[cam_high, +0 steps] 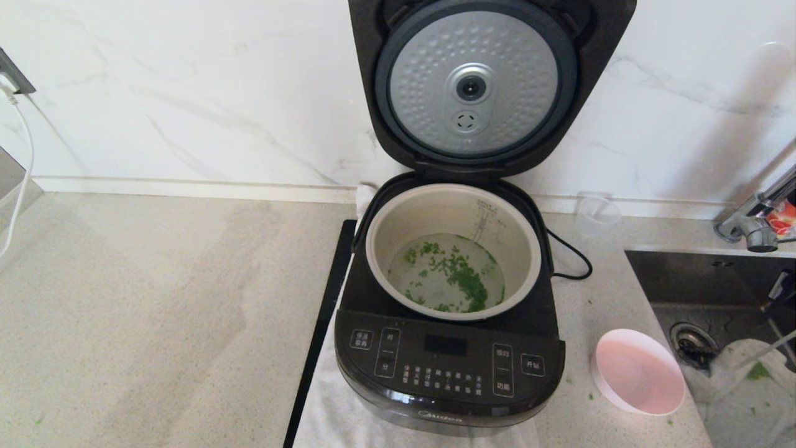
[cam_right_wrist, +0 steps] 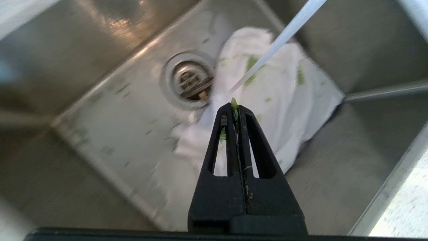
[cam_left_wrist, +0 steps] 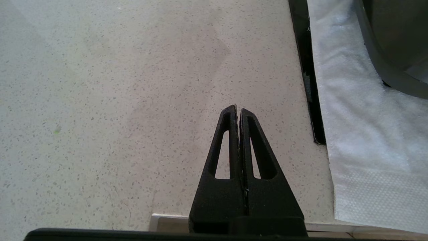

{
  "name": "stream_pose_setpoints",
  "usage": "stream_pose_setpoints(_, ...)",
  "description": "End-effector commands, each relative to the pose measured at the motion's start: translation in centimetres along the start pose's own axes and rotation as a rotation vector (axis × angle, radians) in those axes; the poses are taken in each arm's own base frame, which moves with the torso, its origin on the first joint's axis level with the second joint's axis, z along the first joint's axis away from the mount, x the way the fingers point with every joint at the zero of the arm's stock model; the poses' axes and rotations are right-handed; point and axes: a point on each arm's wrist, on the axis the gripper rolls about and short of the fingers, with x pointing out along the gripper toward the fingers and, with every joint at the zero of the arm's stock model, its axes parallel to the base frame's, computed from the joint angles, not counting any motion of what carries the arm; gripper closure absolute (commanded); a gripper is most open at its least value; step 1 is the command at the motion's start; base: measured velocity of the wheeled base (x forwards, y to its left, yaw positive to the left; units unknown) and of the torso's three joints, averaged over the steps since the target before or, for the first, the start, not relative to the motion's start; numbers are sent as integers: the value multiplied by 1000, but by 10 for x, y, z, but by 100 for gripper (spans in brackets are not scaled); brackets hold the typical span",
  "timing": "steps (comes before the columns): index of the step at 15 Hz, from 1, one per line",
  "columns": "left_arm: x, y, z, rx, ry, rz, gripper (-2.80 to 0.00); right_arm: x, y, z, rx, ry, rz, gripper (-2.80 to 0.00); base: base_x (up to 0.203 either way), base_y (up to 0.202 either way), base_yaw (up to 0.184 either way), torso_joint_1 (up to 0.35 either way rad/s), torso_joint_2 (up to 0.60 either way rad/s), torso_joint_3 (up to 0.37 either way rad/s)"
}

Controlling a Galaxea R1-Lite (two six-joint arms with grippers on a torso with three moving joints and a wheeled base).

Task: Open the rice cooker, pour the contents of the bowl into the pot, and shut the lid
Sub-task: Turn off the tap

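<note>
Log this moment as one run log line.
lid open | green bits in pot | bowl empty on counter | right gripper shut over sink | left gripper shut, parked

A speckled pale stone countertop (cam_high: 155, 298) carries everything. At its centre a white cloth (cam_high: 323, 398) lies flat with the rice cooker (cam_high: 448, 367) standing on it; a black strip (cam_high: 320, 330) runs along the cloth's nine o'clock edge. At four o'clock the bowl (cam_high: 637, 371) rests tilted, beside the sink (cam_high: 715, 298). A clear cup (cam_high: 597, 214) stands at two o'clock.
</note>
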Motion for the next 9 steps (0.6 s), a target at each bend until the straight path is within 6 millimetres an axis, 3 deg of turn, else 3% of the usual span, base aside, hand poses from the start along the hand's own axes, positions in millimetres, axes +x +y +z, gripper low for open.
stream_pose_setpoints(1,0,0,0,0,0,0,0,22,3,-8,-19,5,-53,0,0,0,0,0,0,0)
stream_pose_setpoints(9,0,0,0,0,0,0,0,68,12,1,-46,-171,-166,0,0,0,0,0,0,0)
